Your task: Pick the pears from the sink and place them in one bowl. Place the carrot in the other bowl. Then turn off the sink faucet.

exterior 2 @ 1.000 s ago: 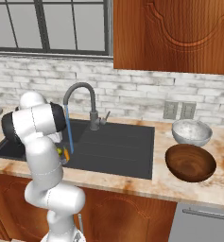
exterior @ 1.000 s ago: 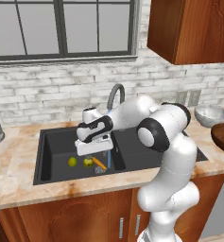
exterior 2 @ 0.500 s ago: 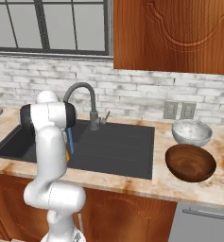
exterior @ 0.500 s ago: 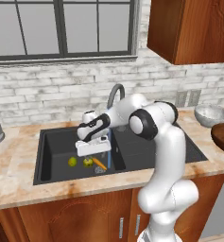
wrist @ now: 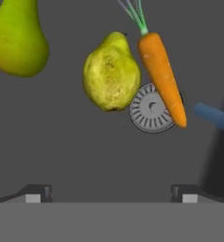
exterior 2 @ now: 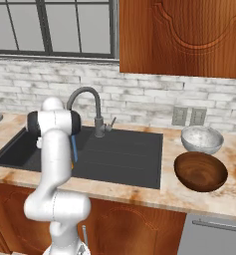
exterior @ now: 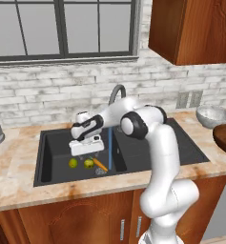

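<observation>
Two yellow-green pears [exterior: 73,163] [exterior: 88,163] lie on the floor of the black sink [exterior: 55,143], with the orange carrot [exterior: 101,165] just to their right. My gripper [exterior: 87,153] hangs open a little above them, with nothing between its fingers. In the hand view one pear [wrist: 112,73] lies centre, the other pear [wrist: 16,38] top left, and the carrot [wrist: 161,78] rests slanted across the steel drain [wrist: 149,116]; the gripper [wrist: 111,194] is open. The faucet [exterior: 117,93] runs a blue stream [exterior: 110,147]. The grey bowl [exterior 2: 201,138] and brown bowl [exterior 2: 200,171] stand on the right counter.
The water stream [wrist: 215,118] falls close to the right of the carrot. The faucet [exterior 2: 92,107] with its side lever rises behind the sink [exterior 2: 119,154]. A brick wall and window stand behind the counter, and a wooden cabinet hangs above the bowls.
The arm's elbow has swung left while the hand has edged slightly left over the pears. The jaws have stayed open. Pears and carrot lie where they were.
</observation>
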